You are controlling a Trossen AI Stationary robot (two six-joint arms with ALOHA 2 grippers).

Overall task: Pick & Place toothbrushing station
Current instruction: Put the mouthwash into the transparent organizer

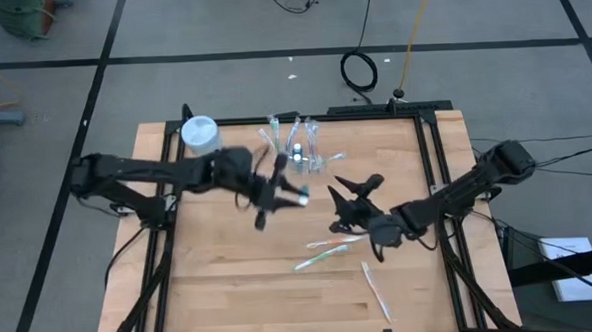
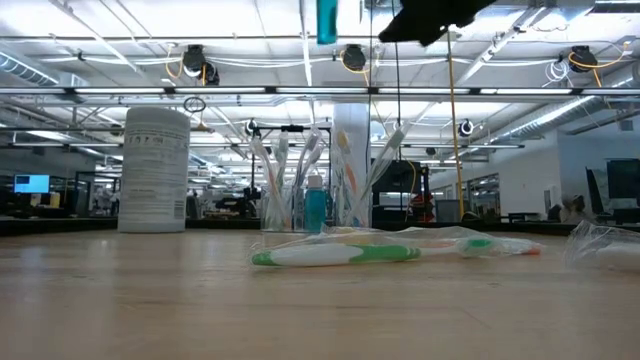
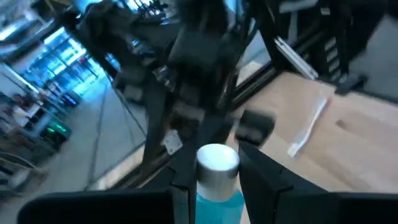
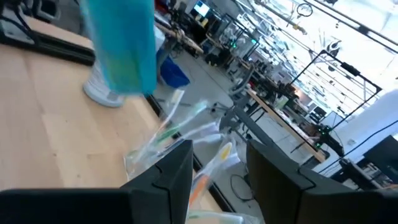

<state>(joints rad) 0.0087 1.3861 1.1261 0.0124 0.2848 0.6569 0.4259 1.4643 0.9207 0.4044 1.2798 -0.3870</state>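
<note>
The left tool (image 3: 208, 186) grips a small blue bottle with a white cap (image 3: 217, 180), raised beside the clear plastic cup (image 1: 297, 146); its lower body is cut off. The right tool (image 1: 346, 206) hangs open nearby over the pale wooden surface (image 1: 231, 279).

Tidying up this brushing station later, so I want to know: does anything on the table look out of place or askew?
Yes. Several toothbrushes lie flat and scattered on the table near the right gripper, one apart toward the front edge, while others stand in the clear cup. The left gripper holds a blue bottle in the air.
</note>
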